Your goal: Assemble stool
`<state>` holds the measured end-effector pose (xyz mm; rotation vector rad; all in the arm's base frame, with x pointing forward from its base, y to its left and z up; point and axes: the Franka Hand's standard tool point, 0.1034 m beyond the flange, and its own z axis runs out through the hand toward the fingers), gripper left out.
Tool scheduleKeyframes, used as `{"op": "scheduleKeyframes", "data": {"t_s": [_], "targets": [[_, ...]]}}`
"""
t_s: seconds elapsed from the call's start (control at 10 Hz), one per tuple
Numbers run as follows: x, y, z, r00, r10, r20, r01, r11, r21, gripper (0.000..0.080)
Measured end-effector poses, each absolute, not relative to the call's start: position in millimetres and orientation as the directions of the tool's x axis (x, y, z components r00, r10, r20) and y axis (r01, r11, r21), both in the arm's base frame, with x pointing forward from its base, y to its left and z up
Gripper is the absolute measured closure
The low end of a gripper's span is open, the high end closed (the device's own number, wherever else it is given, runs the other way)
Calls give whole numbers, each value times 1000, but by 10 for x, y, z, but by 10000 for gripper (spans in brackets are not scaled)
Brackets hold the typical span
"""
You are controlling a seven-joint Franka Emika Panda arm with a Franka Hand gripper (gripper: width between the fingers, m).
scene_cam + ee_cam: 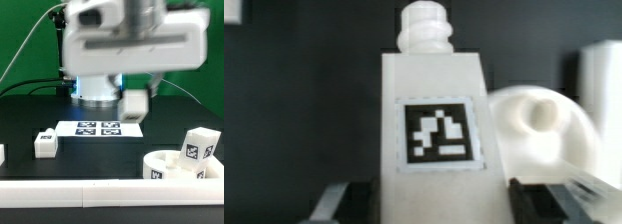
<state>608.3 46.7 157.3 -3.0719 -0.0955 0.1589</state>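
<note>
Holding stool leg (438, 90) clenched in pincer (441, 197), near ext. view's right end of marker board (98, 128), seat (162, 162) farther that way; best kept upright, threaded tip (425, 28) lined w/ seat socket before lowering, no tilt.

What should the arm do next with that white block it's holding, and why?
Probably carry the leg toward the round seat at the exterior view's right. The pincer is shut on the leg, whose threaded tip shows, while the seat lies apart from it, so the leg must travel there before the two can be joined.
</note>
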Motion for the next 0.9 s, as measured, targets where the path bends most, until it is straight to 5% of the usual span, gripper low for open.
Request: {"op": "scheduleKeyframes", "data": {"t_s": [0.9], "targets": [[6251,343,1532,825,43,564,36,-999,23,463]]}}
